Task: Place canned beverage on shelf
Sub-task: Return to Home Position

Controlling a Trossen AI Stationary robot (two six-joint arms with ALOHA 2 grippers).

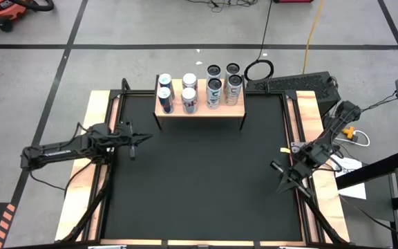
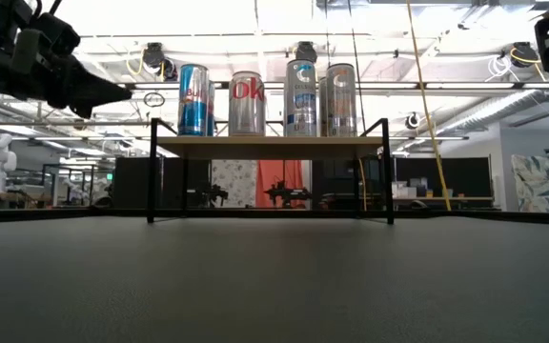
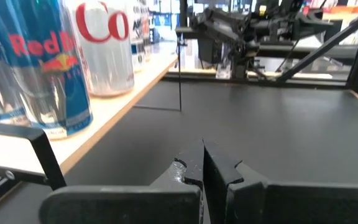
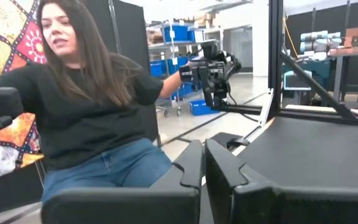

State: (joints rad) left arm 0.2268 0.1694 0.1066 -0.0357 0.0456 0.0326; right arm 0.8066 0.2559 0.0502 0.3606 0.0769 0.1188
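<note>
Seemingly 8 cans (image 1: 189, 97) are stood on the shelf (image 1: 202, 111). The fingers of the left gripper (image 1: 142, 137) and right gripper (image 1: 282, 187) are closed on nothing; only homing is needed.

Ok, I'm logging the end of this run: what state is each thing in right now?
shelf: standing level, loaded with cans.
blue cans: upright on the shelf, in line.
red silver cans: upright on the shelf, in line.
white cans: upright on the shelf.
left gripper: fingers shut, empty, clear of the shelf.
right gripper: fingers shut, empty, far from the shelf.
</note>
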